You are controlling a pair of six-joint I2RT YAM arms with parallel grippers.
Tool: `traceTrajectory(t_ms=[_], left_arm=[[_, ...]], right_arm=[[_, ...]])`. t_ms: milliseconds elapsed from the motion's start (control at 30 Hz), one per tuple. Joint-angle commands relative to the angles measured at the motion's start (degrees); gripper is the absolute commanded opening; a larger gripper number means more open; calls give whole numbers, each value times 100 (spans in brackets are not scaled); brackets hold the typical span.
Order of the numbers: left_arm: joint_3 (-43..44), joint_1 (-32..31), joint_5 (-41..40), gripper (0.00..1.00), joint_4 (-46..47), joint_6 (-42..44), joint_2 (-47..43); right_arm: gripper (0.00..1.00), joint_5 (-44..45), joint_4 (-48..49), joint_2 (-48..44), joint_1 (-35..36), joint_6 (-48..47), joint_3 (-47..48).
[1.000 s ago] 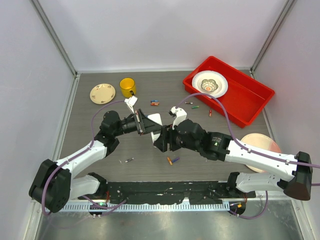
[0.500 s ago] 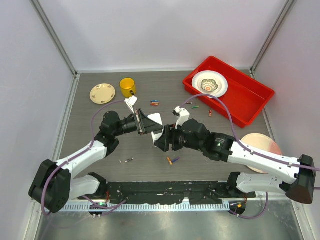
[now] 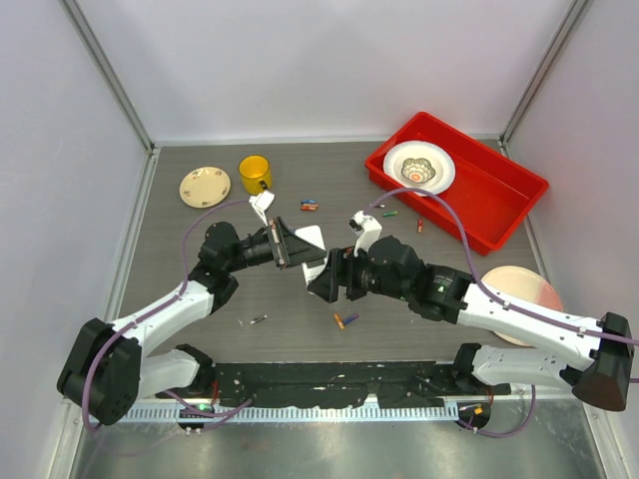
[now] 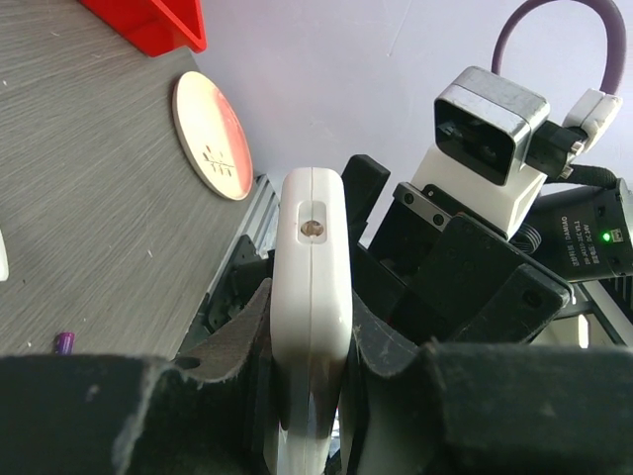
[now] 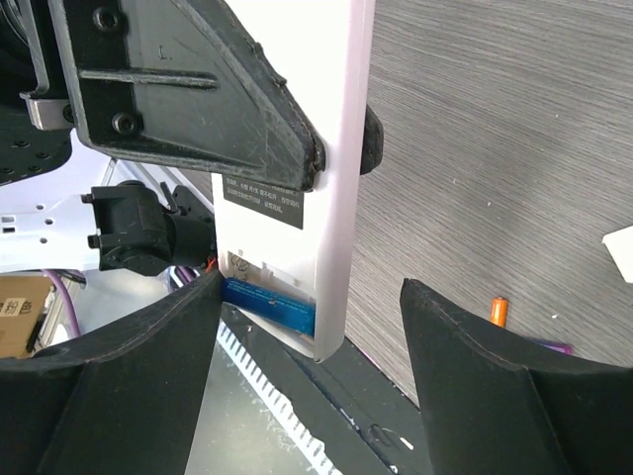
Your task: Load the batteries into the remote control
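Your left gripper (image 4: 312, 341) clamps the slim white plastic remote control (image 5: 316, 178), blue-patched at its 6 o'clock end. Around it your right gripper (image 5: 309, 297) gapes wide, holding nothing.

Top view: bright, even, diffuse light from overhead. The tabletop (image 3: 300, 324) carries only faint, soft-edged shadows beneath both arms. The metal strip (image 3: 329, 451) at the near edge shows a dull sheen. Focus is sharp across the frame.

Left wrist view: the left arm's fingers (image 4: 119, 416) fill the bottom as dark, blurred masses. The remote control (image 4: 313, 287) is out of focus at its near end and crisp at its far end. The wall behind is pale and flatly lit.

Right wrist view: the right arm's fingers (image 5: 109, 396) are soft-edged and near black. The tabletop grain is sharp, and the remote control's white face is bright.
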Motion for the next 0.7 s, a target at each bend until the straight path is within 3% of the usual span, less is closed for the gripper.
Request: traceTrajectory(t_ms=[0,667], left_arm=[[94,36,-53,0,637,-193,-184],[-11,28,-140,0,523,-87,-70]], right_arm=[[78,-308,-227,-118,-2,-2,-143],[84,-756,607,-259,-143,463,-415]])
